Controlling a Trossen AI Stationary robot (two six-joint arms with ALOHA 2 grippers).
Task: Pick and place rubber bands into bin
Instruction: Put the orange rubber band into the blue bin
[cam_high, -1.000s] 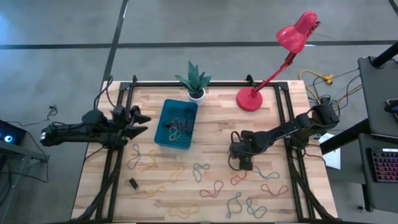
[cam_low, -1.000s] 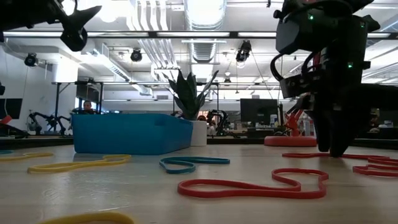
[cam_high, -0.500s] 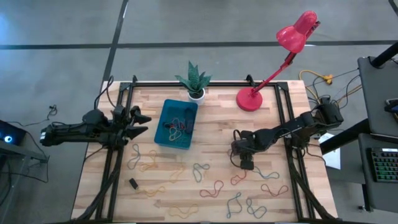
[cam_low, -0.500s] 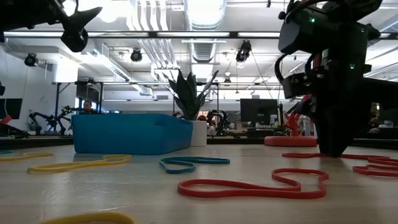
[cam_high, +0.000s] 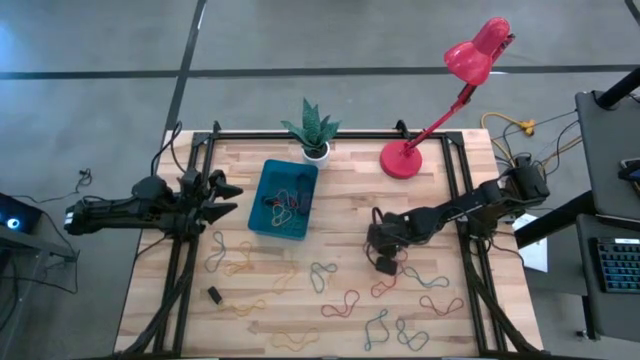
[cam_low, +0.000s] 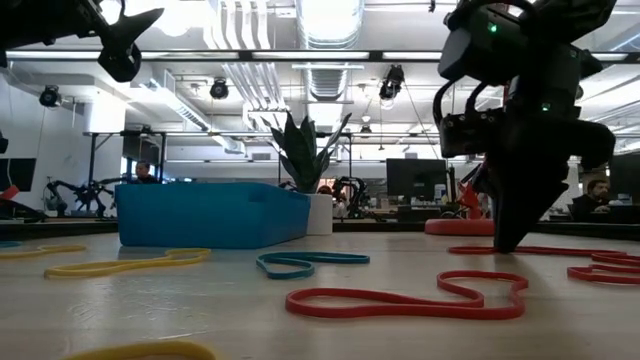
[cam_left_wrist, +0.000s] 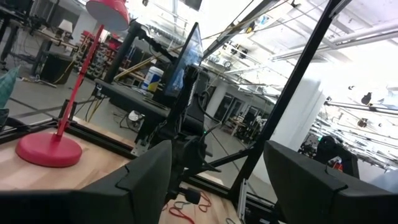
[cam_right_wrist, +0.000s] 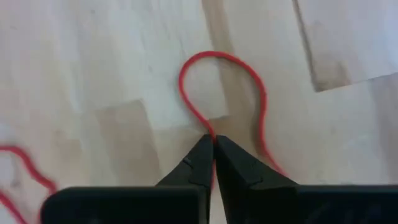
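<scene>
Right gripper (cam_right_wrist: 214, 144) down on table, jaws clamped on red rubber band (cam_right_wrist: 249, 81), apparently. Left gripper (cam_high: 228, 198) waits beside bin (cam_high: 262, 200), jaws apart.

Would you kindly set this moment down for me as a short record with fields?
Right pincer: shut on a red rubber band, low on the wooden table
Left pincer: open, raised left of the bin
Bin: blue, already holds several bands
Loose bands: many on the table's near half
Also on table: potted plant, red lamp
</scene>
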